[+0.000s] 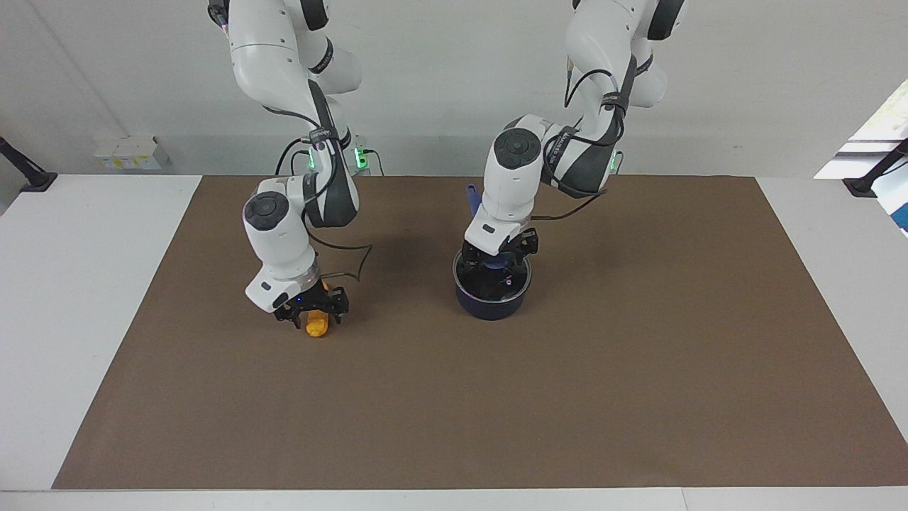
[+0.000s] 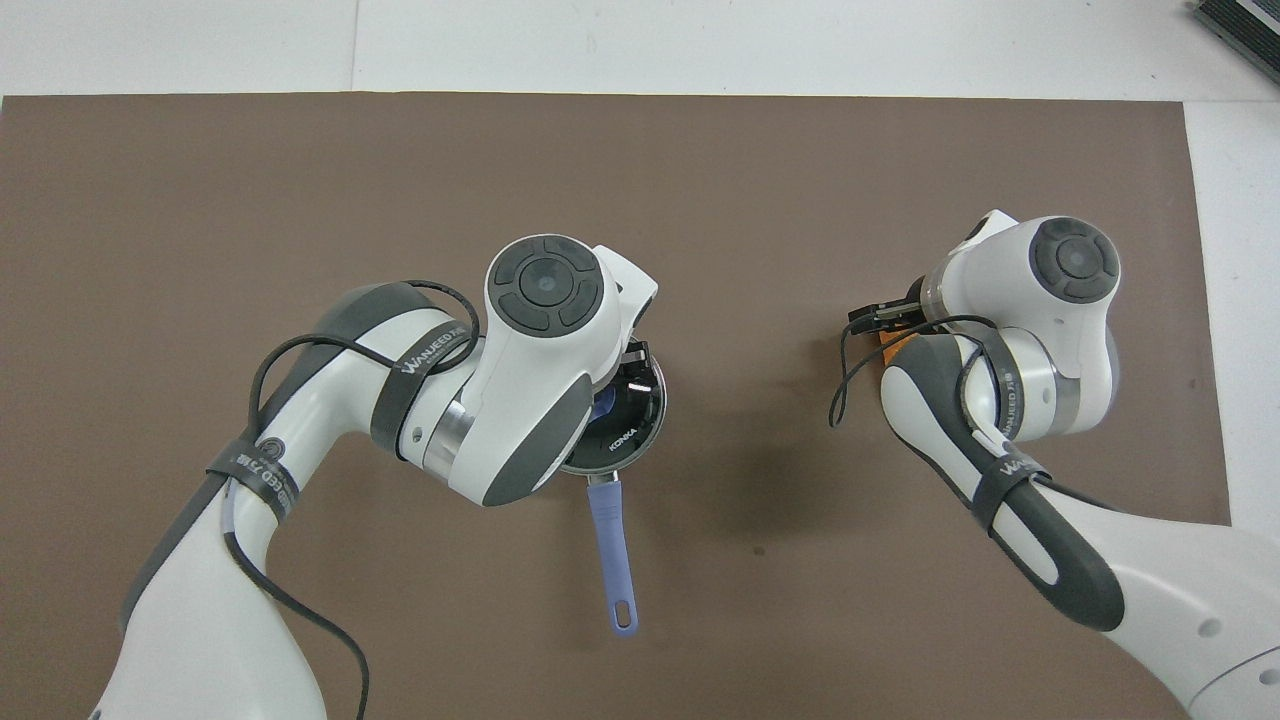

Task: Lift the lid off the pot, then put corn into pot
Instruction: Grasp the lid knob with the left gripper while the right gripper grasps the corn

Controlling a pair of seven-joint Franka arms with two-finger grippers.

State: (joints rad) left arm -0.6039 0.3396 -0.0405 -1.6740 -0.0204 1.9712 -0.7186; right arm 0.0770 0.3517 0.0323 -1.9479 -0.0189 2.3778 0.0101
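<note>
The dark blue pot (image 1: 491, 304) stands on the brown mat, its long blue handle (image 2: 612, 560) pointing toward the robots. The glass lid (image 1: 508, 282) lies on the pot and also shows in the overhead view (image 2: 632, 425). My left gripper (image 1: 498, 261) is down on the lid's blue knob (image 1: 496, 265); its wrist hides most of the lid from above. The orange-yellow corn (image 1: 317, 325) lies on the mat toward the right arm's end. My right gripper (image 1: 316, 314) is low astride it. Only a sliver of the corn (image 2: 893, 346) shows from above.
The brown mat (image 1: 567, 397) covers most of the white table (image 1: 85, 284). Small white boxes (image 1: 128, 152) sit at the table's edge nearest the robots, at the right arm's end. A black clamp (image 1: 867, 183) stands at the left arm's end.
</note>
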